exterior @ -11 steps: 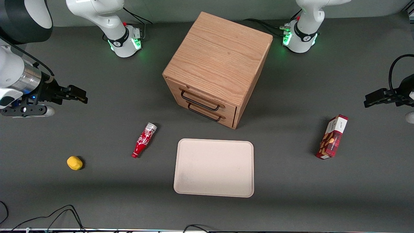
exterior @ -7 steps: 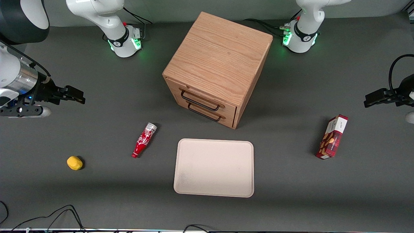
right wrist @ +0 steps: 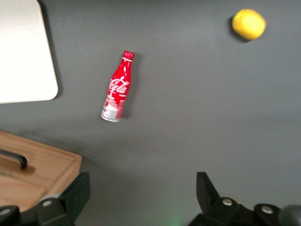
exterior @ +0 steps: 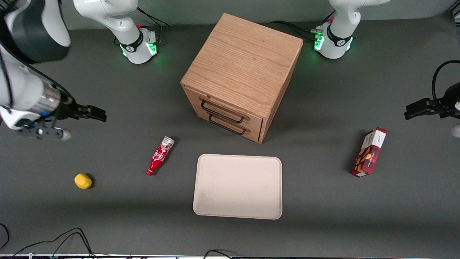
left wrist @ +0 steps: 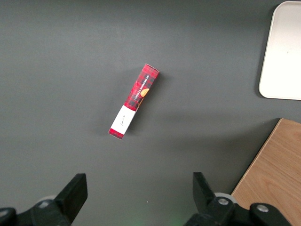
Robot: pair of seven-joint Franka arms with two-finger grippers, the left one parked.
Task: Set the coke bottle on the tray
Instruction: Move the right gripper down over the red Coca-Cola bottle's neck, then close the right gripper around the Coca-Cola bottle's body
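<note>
The coke bottle [exterior: 160, 155] is lying on its side on the dark surface [exterior: 107, 216], apart from the tray [exterior: 238, 186] and just beside it toward the working arm's end, with its silver base pointing toward the wooden drawer cabinet [exterior: 241, 73] and its red cap pointing toward the front camera. In the right wrist view the coke bottle [right wrist: 117, 87] is showing its white script lettering, and nothing is touching it. The tray is sitting flat on the surface in front of the cabinet's two drawer handles, nearer the front camera than the cabinet, with a gap of bare surface between the two. A small yellow lemon-like object [exterior: 83, 181] is resting on the surface well apart from the tray, farther toward the working arm's end than the bottle. The claw [exterior: 94, 113] is hovering above the surface, well apart from the tray toward the working arm's end and farther from the front camera than the bottle; its fingers [right wrist: 209, 190] are spread wide and released, gripping nothing. A red snack box [exterior: 369, 152] is lying well apart from the tray toward the parked arm's end
</note>
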